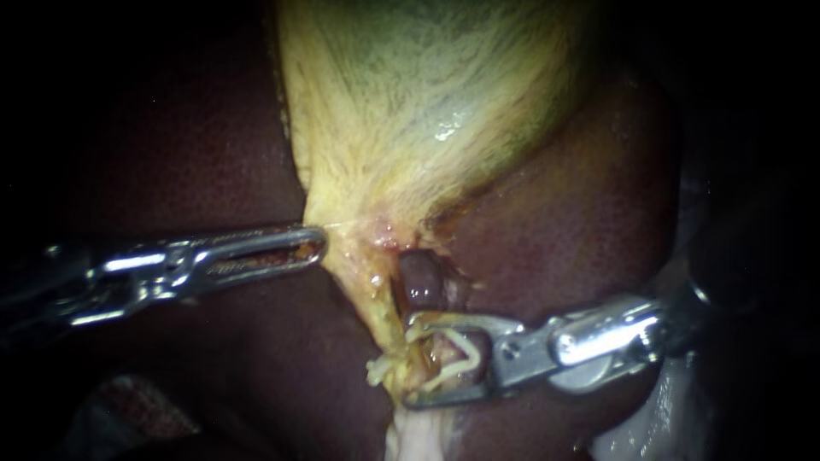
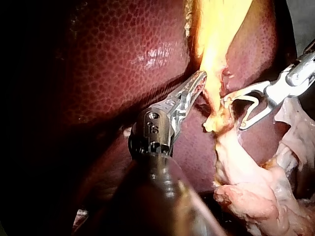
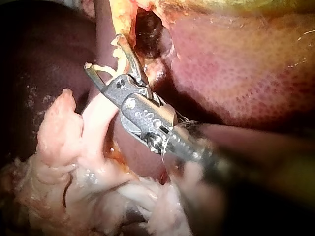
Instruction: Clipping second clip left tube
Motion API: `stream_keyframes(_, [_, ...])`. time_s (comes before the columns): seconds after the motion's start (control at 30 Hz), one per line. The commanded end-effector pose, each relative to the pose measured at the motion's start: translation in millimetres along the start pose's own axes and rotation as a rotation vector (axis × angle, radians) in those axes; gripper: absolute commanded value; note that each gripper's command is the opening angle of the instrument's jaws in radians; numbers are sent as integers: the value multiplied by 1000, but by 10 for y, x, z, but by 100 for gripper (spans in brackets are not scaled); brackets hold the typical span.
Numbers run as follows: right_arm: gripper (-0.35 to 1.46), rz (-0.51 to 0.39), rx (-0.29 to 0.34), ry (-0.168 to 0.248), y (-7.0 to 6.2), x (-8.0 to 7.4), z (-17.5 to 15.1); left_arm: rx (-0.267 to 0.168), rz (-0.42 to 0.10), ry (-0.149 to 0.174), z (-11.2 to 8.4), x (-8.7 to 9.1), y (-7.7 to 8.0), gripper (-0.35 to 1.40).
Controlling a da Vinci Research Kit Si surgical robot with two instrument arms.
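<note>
- Left instrument [image 1: 318, 243], slim steel shaft with slotted jaws, in from the left. Jaws lie together and look clamped on the edge of the yellow-green, fibrous gallbladder [image 1: 410, 102] where it narrows. Grip judged from the left wrist view, not certain.
- Likely reason for that hold: draws the neck sideways and keeps the strands below it taut and spread against the dark maroon liver [image 1: 581, 213].
- Left tube [image 1: 376, 312], a yellowish stretched strand, runs down from the neck. Beside it lies a shorter dark reddish tube [image 1: 418, 282].
- Right instrument [image 1: 412, 363], steel with wide forked jaws, in from the right. Jaws stand well apart and carry a pale V-shaped clip [image 1: 461, 346], one leg against each jaw, not yet pressed flat.
- Open mouth of the clip faces the left tube, tips at its edge. Cannot tell whether the tube sits fully inside.
- Pale frayed bit just beyond the jaw tips: earlier clip or tissue, cannot tell.
- Step judged: lining up, squeeze still to come.
- Risk judged: catching the dark tube too, or only part of the strand.
- Soft pinkish fatty tissue [image 3: 64, 142] heaped under the right instrument.
</note>
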Motion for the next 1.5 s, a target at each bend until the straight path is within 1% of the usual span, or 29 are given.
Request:
stream_keyframes(0.03, [60,4,-2,-1,2,-2,4,-2,0,-1,-1,0,-1,-35])
stream_keyframes(0.13, [59,15,-4,-4,9,-8,7,-2,-1,-4,-2,0,-4,-35])
stream_keyframes(0.2, [58,14,-4,-16,15,-14,7,-3,-1,-4,-2,0,-5,-35])
stream_keyframes(0.27, [58,14,1,-46,21,-19,8,-6,-2,-6,-2,0,-7,-35])
stream_keyframes(0.33, [57,12,-15,-80,26,-25,7,-7,-2,-6,-3,0,-8,-35])
stream_keyframes(0.4, [57,12,-27,-93,31,-30,6,-7,-3,-9,-4,-1,-11,-35])
stream_keyframes(0.57, [57,14,-40,-94,39,-35,6,-5,-5,-12,-6,-2,-16,-35])
stream_keyframes(0.77, [58,13,-45,-95,37,-34,17,0,-6,-13,-4,-4,-21,-35])
stream_keyframes(0.93, [59,7,-51,-96,28,-32,34,3,-7,-11,1,-5,-24,-35])
stream_keyframes(1.13, [56,0,0,-94,16,-29,50,4,-8,-11,5,-5,-26,-35])
stream_keyframes(1.2, [56,-1,11,-94,16,-29,56,3,-8,-11,7,-6,-27,-35])
stream_keyframes(1.33, [54,-3,10,-94,18,-30,61,5,-8,-10,9,-6,-29,-35])
stream_keyframes(1.4, [51,-3,11,-97,18,-31,61,7,-8,-9,9,-6,-30,-35])
stream_keyframes(1.47, [43,-4,13,-106,18,-32,59,7,-8,-9,9,-6,-30,-35])
stream_keyframes(1.5, [32,-4,15,-120,18,-33,57,7,-8,-9,9,-6,-30,-35])
